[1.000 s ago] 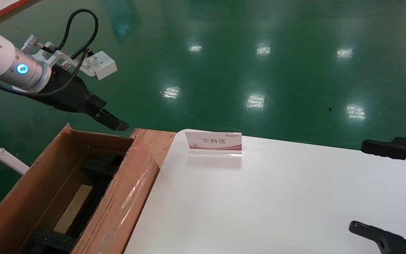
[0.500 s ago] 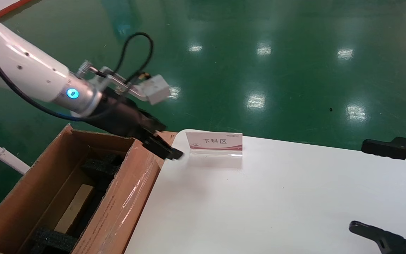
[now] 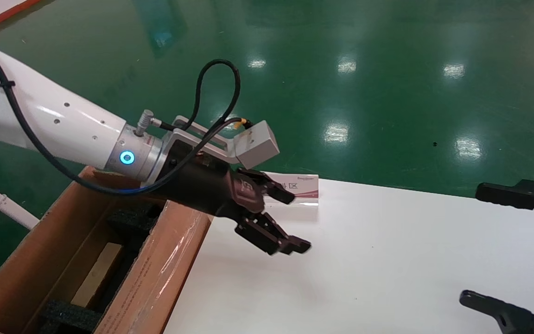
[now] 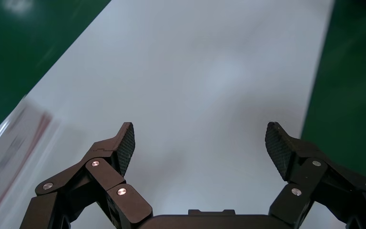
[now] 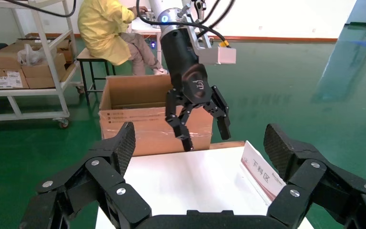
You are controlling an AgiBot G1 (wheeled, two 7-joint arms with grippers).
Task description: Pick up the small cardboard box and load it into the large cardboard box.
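Worktop: white, filling the lower centre and right of the head view; no small cardboard box is seen lying on it. Large cardboard box: lower left of the head view, set against the worktop's left edge, flaps up, a taped glossy flap on the side nearest the worktop; its long axis is laid from the lower left corner of the frame toward the upper centre, open face upward. Black foam blocks are seen inside. Small cardboard box: judged to be the pale flat piece lying deep in the carton between the foam blocks, its long axis parallel to the carton's; only a narrow pale face is shown, and no marking can be made out. Left gripper: over the last second it has been carried from above the carton's far corner to the centre of the frame, over the worktop just in front of the sign stand; jaws spread wide and empty, as confirmed in the left wrist view. The change is read as a withdrawal from the carton after loading, or a reach for a further item. Right gripper: parked at the right edge of the head view, jaws wide and empty.
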